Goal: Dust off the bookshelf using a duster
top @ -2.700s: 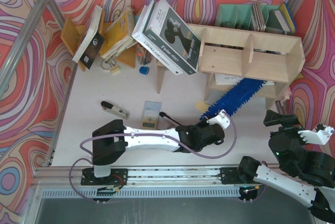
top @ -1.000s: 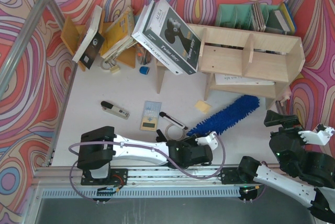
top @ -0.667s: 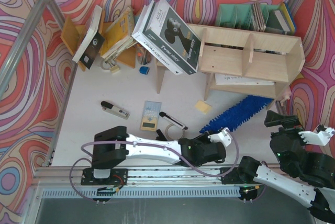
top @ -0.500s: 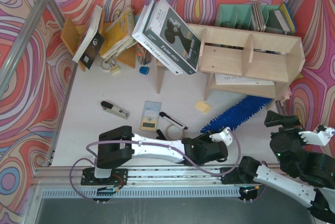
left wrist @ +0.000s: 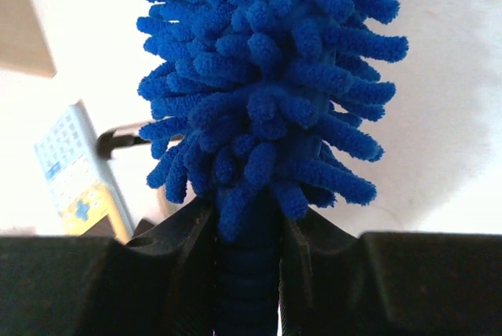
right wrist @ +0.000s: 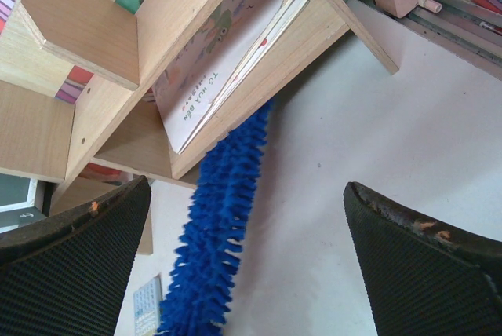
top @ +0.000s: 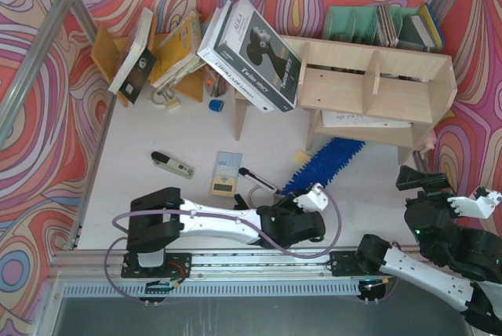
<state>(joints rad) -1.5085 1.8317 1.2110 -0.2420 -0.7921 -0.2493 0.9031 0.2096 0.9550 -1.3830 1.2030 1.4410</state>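
Observation:
The pale plywood bookshelf (top: 376, 89) stands at the back right, with a spiral-bound book lying flat in its lower compartment. My left gripper (top: 308, 199) is shut on the slim handle of the blue duster (top: 325, 165), low over the table in front of the shelf. The fluffy head slants up and right, its tip at the front edge of the lowest board. The left wrist view shows the duster (left wrist: 267, 77) rising from between the left gripper (left wrist: 247, 246). My right gripper (top: 447, 191) hangs open at the right, holding nothing. In its wrist view, the right gripper (right wrist: 245, 195) looks at the bookshelf (right wrist: 196, 22) and the duster (right wrist: 216, 234).
A big book (top: 251, 53) leans on the shelf's left end, beside an orange-brown rack (top: 106, 49) of leaning books. A green file holder (top: 357, 23) stands behind the shelf. A calculator (top: 226, 173), black pen (top: 259, 181), yellow note (top: 300, 157) and stapler (top: 172, 165) lie on the table.
The left arm has pulled back to the left, sweeping the duster head leftward along the bottom shelf's front edge. The right arm has not moved.

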